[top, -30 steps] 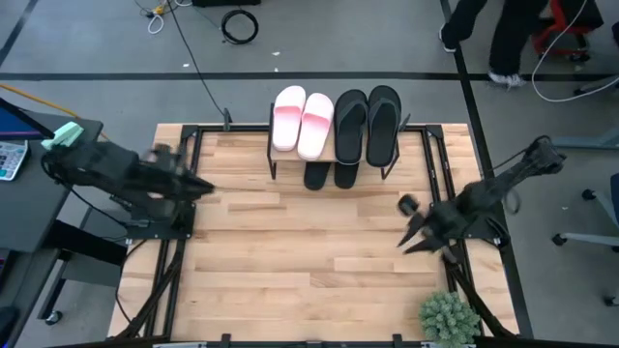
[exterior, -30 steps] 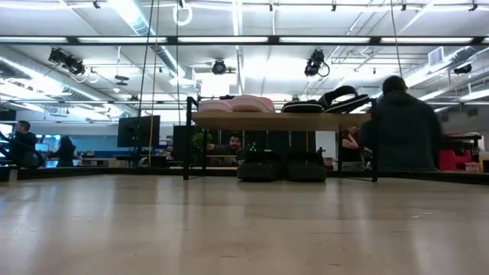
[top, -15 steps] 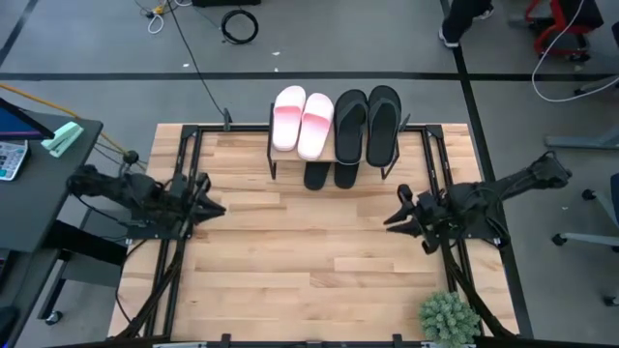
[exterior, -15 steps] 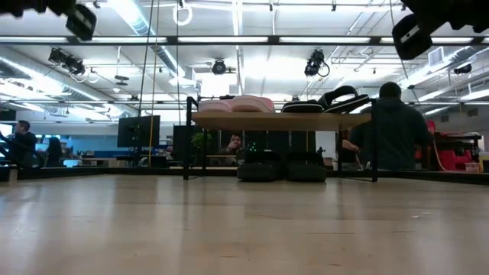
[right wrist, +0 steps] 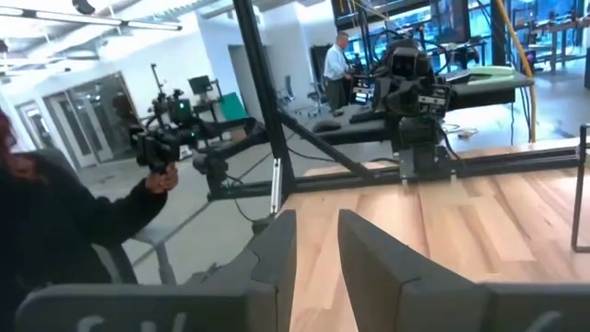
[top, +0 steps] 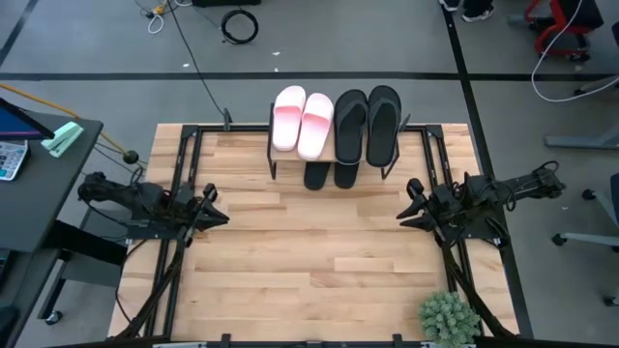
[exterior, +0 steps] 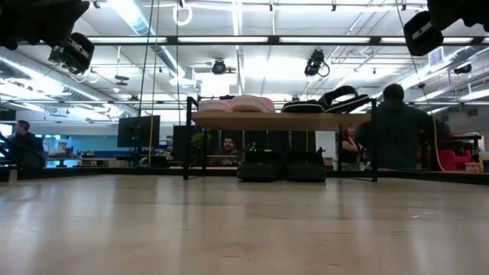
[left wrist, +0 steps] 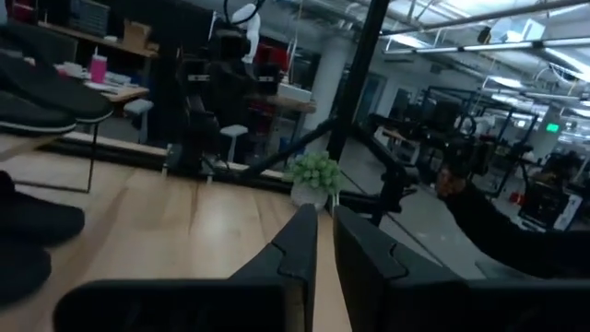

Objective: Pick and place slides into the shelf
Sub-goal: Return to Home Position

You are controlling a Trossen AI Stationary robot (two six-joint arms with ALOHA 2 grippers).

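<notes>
Seen from above, the small rack shelf of light wooden boards on a thin black metal frame (top: 273, 159) stands at the far middle of the pale wooden desk (top: 309, 261). Two pink-and-white slides (top: 302, 121) lie side by side on its top board, with two black sandals (top: 367, 121) just beside them. The ends of two more black slides (top: 331, 176) poke out from under that board. The left claw (top: 213, 208) sits at the desk's left edge and the right claw (top: 406, 203) at its right edge, both well apart from the shelf. A small green potted plant (top: 448, 317) stands at the near right corner. At desk height, the pink pair and the black sandals rest on the top board and the black slides sit beneath it, with people in the room behind. The left wrist view shows the left claw empty, its fingers drawn almost together with only a thin slit between them. The right wrist view shows the right claw empty too, its fingers parted by a narrow gap over bare wood.
</notes>
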